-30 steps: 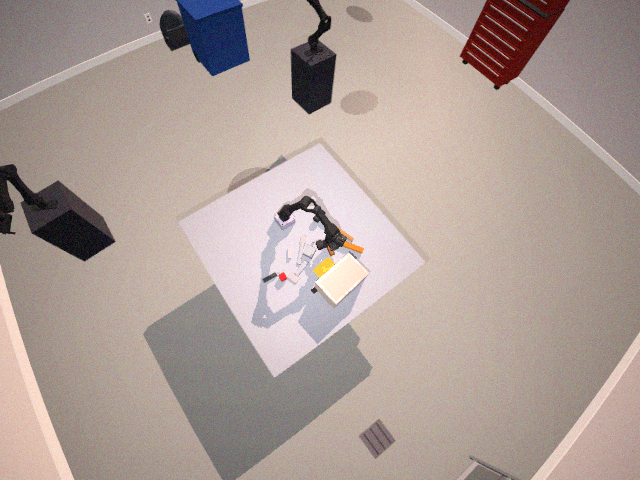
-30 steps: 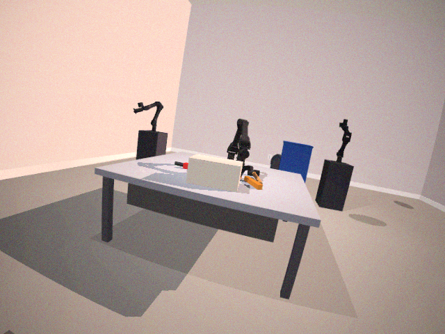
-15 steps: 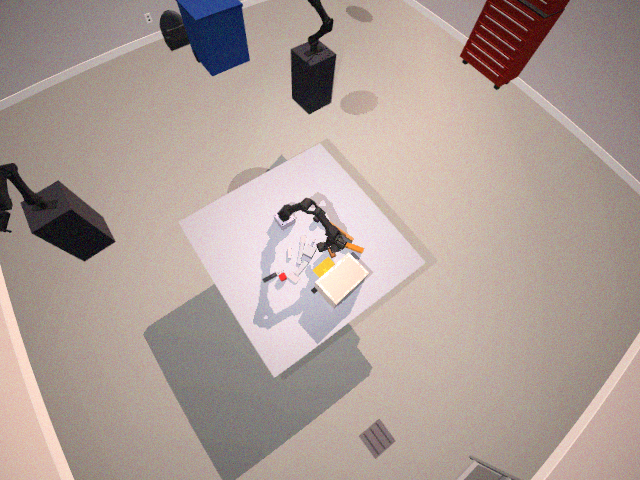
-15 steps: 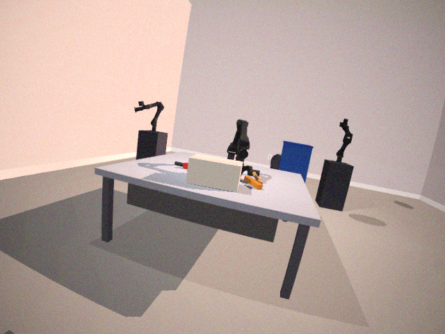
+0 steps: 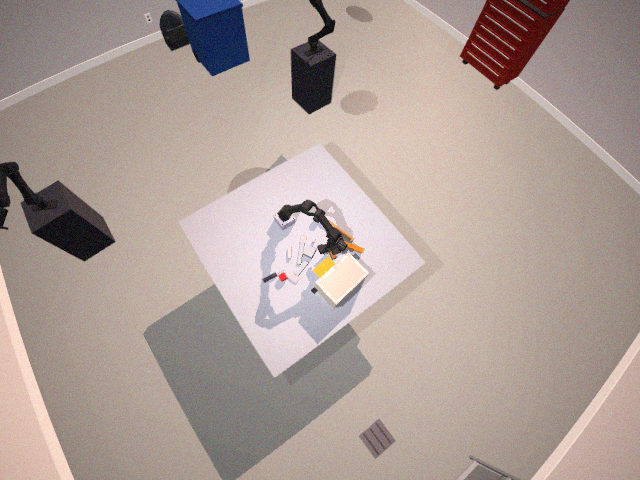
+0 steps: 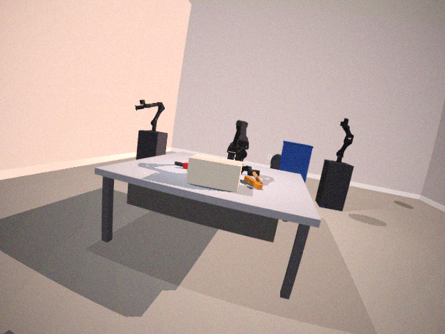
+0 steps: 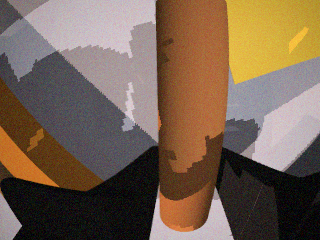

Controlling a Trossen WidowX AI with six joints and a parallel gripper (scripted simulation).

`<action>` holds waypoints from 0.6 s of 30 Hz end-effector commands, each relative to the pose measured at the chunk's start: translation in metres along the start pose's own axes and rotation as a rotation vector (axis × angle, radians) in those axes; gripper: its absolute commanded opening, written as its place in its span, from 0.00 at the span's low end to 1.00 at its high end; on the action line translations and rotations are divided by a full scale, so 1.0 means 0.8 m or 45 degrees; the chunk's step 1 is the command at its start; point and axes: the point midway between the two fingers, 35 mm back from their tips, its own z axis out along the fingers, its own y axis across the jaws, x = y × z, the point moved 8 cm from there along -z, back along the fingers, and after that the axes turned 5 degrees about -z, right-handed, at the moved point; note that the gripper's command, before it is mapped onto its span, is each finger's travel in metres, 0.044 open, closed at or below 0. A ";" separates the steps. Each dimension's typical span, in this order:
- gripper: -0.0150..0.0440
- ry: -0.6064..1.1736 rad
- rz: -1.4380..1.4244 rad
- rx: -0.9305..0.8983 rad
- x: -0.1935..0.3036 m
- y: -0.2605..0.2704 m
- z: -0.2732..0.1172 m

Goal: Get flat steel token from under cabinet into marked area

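The cabinet point(image 5: 341, 279) point(image 6: 214, 173) is a cream box on the table. The yellow marked area point(image 5: 324, 267) point(image 7: 272, 37) lies directly in front of it. My gripper point(image 7: 190, 155) is shut on a rounded orange-brown handle point(image 7: 192, 95), which runs up the middle of the wrist view. In the top view the gripper point(image 5: 332, 251) is low over the table, beside the marked area and near one end of the cabinet. The far end of the held tool is out of the wrist view. The steel token is not visible in any view, and the vent slots cannot be made out.
Orange bars point(image 5: 354, 247) point(image 6: 253, 182) lie beside the gripper; a curved orange piece point(image 7: 30, 160) shows at the wrist view's left. Several pale flat pieces, a red block point(image 5: 282, 276) and a dark bar point(image 5: 269, 277) lie across the table point(image 5: 232, 227). A small black block point(image 5: 314, 290) is by the cabinet.
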 end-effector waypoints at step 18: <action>0.25 -0.004 -0.002 -0.001 -0.020 -0.007 0.001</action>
